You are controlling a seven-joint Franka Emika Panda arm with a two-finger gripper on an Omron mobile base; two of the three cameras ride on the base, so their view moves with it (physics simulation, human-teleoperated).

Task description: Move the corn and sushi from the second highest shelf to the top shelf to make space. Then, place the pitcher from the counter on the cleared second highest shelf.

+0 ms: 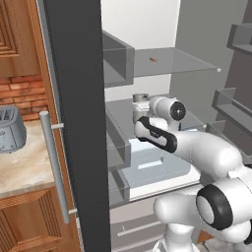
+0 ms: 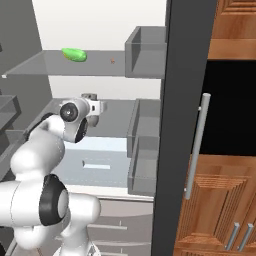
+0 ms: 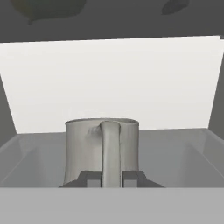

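The pitcher (image 3: 101, 151) stands upright in the open fridge on the second highest shelf (image 3: 175, 153), seen in the hand view with its handle at 6 o'clock, facing the camera. The gripper (image 3: 111, 178) is clenched on that handle, one dark fingertip on each side of it. Above, at 12 o'clock from the pitcher in the right base view, the top shelf (image 2: 35, 64) carries the corn (image 2: 74, 54) and, to the corn's 3 o'clock, well apart from it, the sushi (image 2: 112, 61). A toaster (image 1: 10, 129) sits on the worktop (image 1: 24, 170) outside the fridge door (image 1: 78, 123).
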